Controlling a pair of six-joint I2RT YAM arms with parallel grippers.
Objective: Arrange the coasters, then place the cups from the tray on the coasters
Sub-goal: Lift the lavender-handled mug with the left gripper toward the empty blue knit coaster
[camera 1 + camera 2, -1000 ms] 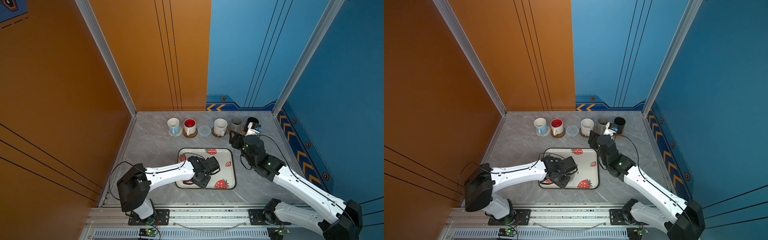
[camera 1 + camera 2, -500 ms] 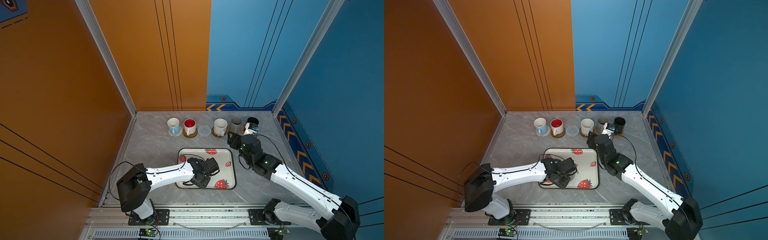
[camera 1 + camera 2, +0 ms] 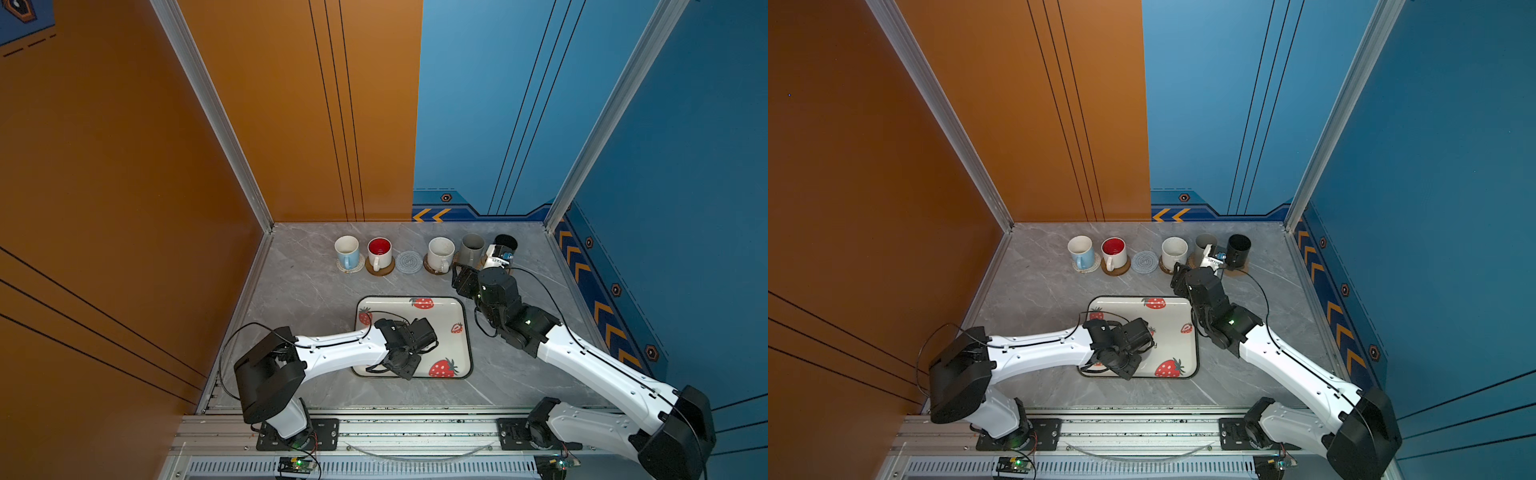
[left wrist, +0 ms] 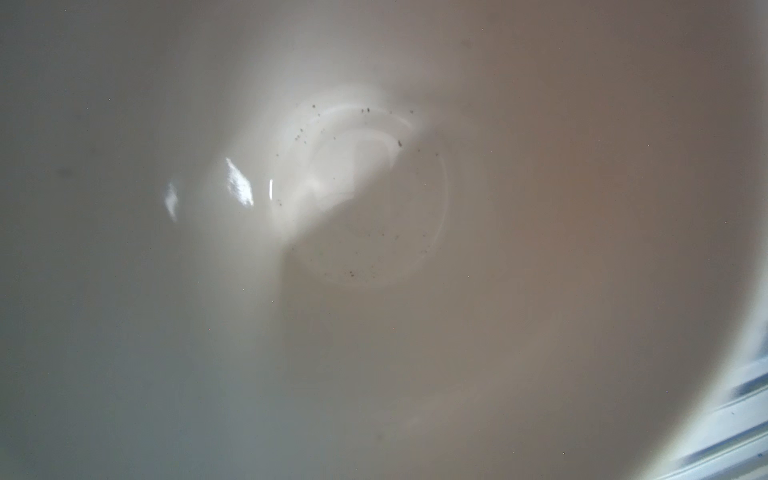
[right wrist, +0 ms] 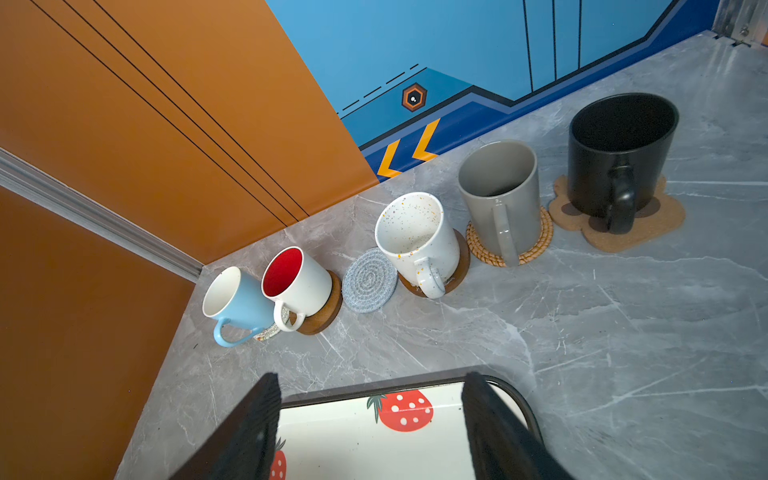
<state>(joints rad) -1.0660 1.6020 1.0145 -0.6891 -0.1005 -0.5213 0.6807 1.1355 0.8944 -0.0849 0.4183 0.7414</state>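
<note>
Five cups stand in a back row on coasters: light blue [image 3: 347, 251], white with red inside [image 3: 379, 251], speckled white [image 3: 440, 251], grey [image 3: 472, 247] and black [image 3: 1239, 249]. Between the red-inside and speckled cups lies a bare grey woven coaster [image 3: 409, 262]. My left gripper [image 3: 409, 349] hangs over the strawberry tray [image 3: 459, 353]. Its wrist view is filled by the pale inside of a cup [image 4: 365, 208], and its jaws do not show. My right gripper [image 5: 372, 378] stands open and empty above the tray's far right corner [image 5: 515, 390].
The paw coaster [image 5: 648, 232] under the black cup lies nearest the right wall. Orange and blue walls close in the back and sides. Bare grey marble table [image 3: 307, 299] lies left of the tray and between tray and cups.
The right gripper has drifted a little to the left, away from the black cup and over the tray's corner. The left arm has hardly moved above the tray.
</note>
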